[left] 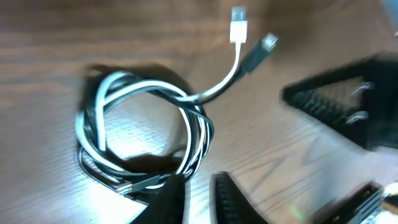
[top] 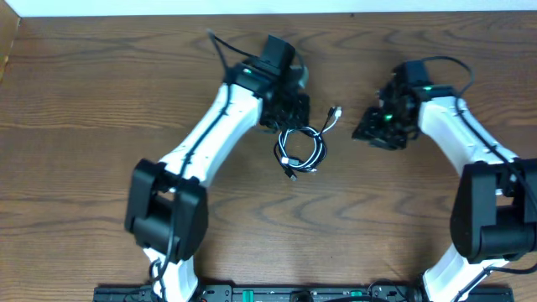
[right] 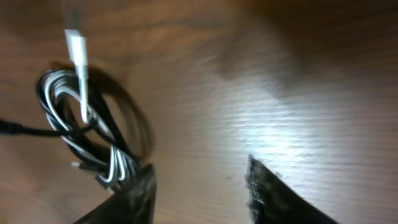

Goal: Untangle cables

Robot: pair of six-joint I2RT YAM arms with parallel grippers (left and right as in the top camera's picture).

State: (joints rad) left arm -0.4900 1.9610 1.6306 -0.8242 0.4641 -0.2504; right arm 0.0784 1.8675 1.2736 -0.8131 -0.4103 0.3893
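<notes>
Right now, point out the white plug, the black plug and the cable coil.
white plug (left: pixel 239 28), left wrist view, plug body.
black plug (left: pixel 261 50), left wrist view, plug body.
cable coil (left: pixel 149 89), left wrist view, top strands.

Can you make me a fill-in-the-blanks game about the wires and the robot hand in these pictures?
1. The cables lie coiled in one bundle on a table made of ____.
2. One cord in the bundle is black and the other cord is ____.
3. The right gripper is open and has ____ between its fingers.

Missing words: wood; white; nothing
</notes>
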